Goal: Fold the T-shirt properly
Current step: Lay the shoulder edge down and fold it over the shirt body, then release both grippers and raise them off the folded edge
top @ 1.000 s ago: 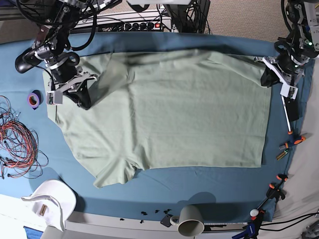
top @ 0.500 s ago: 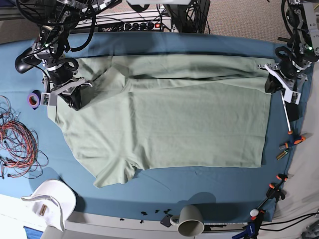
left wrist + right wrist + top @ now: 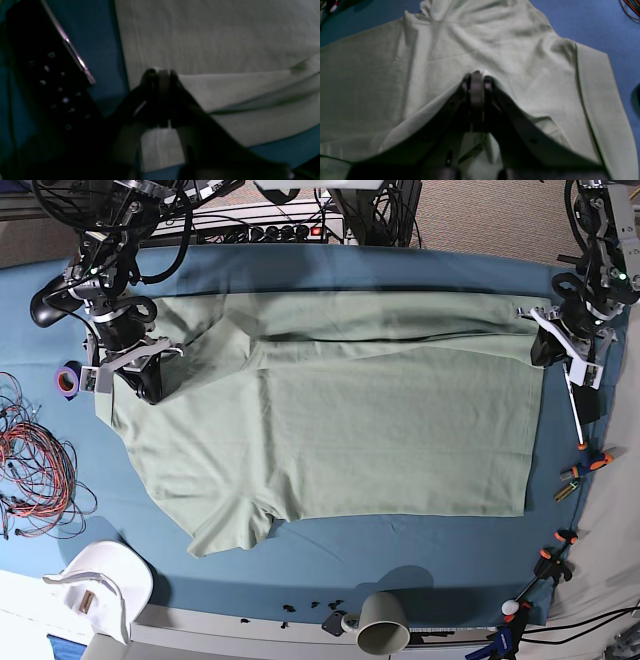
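I'm working in a robotics lab, going by what surrounds the blue-covered table (image 3: pixel 330 265): a power strip (image 3: pixel 270 230) and cable tangles behind it, loose red wires (image 3: pixel 35 470) at one side, spring clamps (image 3: pixel 560 555) along the edge, tape roll (image 3: pixel 68 380), a mug (image 3: pixel 380 625).

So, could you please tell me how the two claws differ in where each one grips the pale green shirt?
The left claw pinches the pale sage-green knit T-shirt at a hem corner beside the blue table cloth, where the fabric lies fairly flat; the right claw pinches it at the collar end, near a sleeve, where it bunches into folds. In the base view, the left claw sits at the right edge and the right claw at the left. Both are shut on cloth.
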You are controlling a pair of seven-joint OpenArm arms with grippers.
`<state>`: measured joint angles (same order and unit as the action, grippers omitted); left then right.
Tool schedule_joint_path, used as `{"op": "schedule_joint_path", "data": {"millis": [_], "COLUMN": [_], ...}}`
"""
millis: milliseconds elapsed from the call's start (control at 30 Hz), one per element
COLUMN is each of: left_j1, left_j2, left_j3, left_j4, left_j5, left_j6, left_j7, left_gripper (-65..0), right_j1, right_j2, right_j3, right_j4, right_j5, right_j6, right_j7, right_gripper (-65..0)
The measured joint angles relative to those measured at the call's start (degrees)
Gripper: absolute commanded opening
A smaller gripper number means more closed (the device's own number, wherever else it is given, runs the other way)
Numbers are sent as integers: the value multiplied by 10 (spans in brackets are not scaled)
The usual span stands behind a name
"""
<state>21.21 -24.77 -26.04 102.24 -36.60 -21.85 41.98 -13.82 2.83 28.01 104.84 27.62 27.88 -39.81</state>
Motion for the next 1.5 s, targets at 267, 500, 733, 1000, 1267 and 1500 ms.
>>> {"op": "schedule_joint_path", "data": {"millis": [267, 500, 733, 1000, 1267, 1500], "left_j1": [0, 0, 0, 0, 5, 67], "left_j2": [0, 0, 0, 0, -1, -17], "left_j3": [0, 0, 0, 0, -11, -108], "left_j4": [0, 0, 0, 0, 0, 10], "left_j5": [0, 1, 1, 2, -14, -113], "left_j6": [0, 0, 0, 0, -26, -80], "left_j7": [-5, -16, -28, -59, 13, 52], "left_gripper": [-536, -352, -352, -352, -354, -354], "right_j1": [0, 0, 11, 17, 6, -94], "right_j2": [0, 0, 0, 0, 0, 0], "right_j3": [0, 0, 0, 0, 43, 193], "right_j4": [0, 0, 0, 0, 9, 113], "right_j5": [-33, -40, -40, -38, 46, 208], "right_j6": [0, 0, 0, 0, 60, 68], "right_j7": [0, 41, 49, 30, -65, -119], "right_gripper": [-634, -370, -370, -370, -416, -419]}}
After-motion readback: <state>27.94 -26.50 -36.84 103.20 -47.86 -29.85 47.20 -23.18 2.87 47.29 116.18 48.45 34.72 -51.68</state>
